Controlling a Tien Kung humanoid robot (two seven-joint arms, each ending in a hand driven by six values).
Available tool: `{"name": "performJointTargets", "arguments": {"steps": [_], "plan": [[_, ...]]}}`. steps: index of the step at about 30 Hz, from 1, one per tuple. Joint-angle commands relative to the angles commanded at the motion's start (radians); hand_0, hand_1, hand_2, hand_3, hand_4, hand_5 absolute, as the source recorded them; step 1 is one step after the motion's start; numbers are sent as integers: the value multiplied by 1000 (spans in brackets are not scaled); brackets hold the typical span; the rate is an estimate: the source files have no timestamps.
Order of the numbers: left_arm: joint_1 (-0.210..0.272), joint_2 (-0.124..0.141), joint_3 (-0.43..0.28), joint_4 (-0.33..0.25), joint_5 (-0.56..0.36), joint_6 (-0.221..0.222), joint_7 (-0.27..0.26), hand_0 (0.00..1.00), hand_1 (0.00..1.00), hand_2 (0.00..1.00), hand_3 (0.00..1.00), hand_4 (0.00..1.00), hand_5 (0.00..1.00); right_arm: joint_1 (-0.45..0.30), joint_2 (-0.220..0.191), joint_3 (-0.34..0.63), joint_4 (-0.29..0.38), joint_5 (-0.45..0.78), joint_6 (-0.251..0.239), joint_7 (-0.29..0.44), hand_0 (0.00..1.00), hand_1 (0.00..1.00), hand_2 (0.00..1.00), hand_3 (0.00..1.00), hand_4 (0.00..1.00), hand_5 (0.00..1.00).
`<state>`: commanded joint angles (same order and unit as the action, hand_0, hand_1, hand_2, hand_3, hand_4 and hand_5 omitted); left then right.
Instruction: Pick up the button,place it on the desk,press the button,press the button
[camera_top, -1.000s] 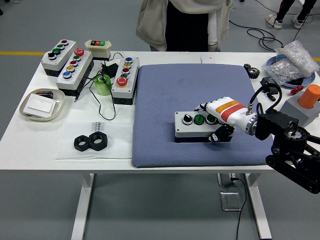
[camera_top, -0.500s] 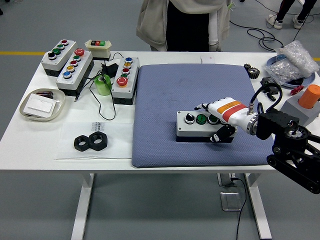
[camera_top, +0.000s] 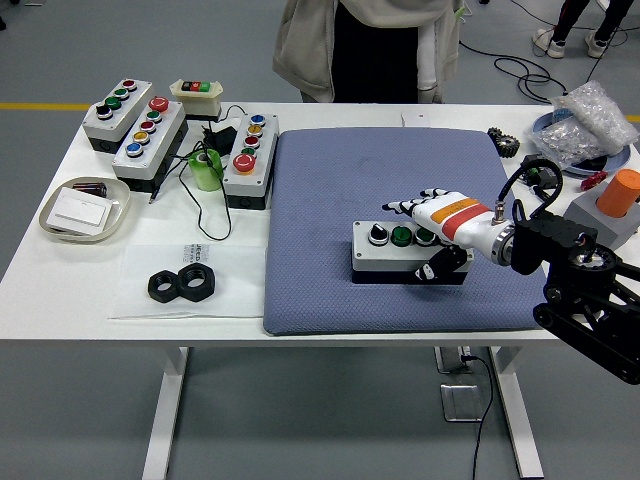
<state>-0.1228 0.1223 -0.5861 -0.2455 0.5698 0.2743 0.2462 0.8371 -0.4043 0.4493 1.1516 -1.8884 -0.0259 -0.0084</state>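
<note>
Head view: nearest the camera, the right arm enters from the lower right corner and reaches left over the white surface (camera_top: 60, 290). The right hand (camera_top: 440, 225) sits at the right end of the button box (camera_top: 400, 250), which lies flat on the blue mat (camera_top: 330, 190) in the near right part of the mat. The fingers (camera_top: 405, 206) are extended and slightly spread above the far edge of the box, pointing left, and enclose nothing; the thumb hangs at the near right corner of the box, and contact there cannot be confirmed. The long axis of the box runs left to right, roughly in line with the forearm. Its top carries a black selector knob (camera_top: 378, 235) at the left and a green button (camera_top: 401, 237) beside it; further caps to the right are partly hidden under the hand. The buttons therefore lie directly below and slightly nearward of the fingertips, so the coming press appears to require a short downward move. The left hand is not visible; only the right hand is within reach. Farther back on the left stand three other button boxes (camera_top: 135, 125). A person (camera_top: 370, 50) stands at the far side, hands not visible.
</note>
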Motion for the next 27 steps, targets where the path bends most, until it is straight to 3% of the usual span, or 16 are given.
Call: {"name": "performJointTargets", "arguments": {"steps": [12, 20, 21, 23, 26, 27], "plan": [[8, 0, -10, 1, 16, -1, 3, 692, 671, 774, 813, 734, 998, -44, -39, 76, 73, -36, 13, -14, 998, 903, 998, 998, 938, 255], [10, 1, -5, 1, 10, -1, 0, 692, 671, 775, 813, 733, 998, -137, -117, 222, 218, -21, -22, -53, 998, 904, 998, 998, 948, 265], [10, 1, -4, 2, 8, -1, -1, 693, 671, 775, 813, 732, 998, -153, -134, 238, 246, -18, -39, -75, 710, 639, 724, 998, 890, 313], [9, 1, -4, 2, 7, -1, -1, 693, 671, 775, 813, 732, 998, -170, -154, 255, 284, -18, -60, -106, 710, 639, 724, 998, 890, 313], [10, 1, -3, 2, 5, -1, -2, 693, 671, 775, 813, 732, 998, -217, -197, 293, 367, -51, -143, -199, 710, 639, 724, 998, 890, 313], [10, 0, -3, 2, 4, 0, -2, 693, 671, 775, 813, 731, 998, -227, -206, 300, 389, -43, -152, -221, 357, 278, 370, 872, 806, 402]]}}
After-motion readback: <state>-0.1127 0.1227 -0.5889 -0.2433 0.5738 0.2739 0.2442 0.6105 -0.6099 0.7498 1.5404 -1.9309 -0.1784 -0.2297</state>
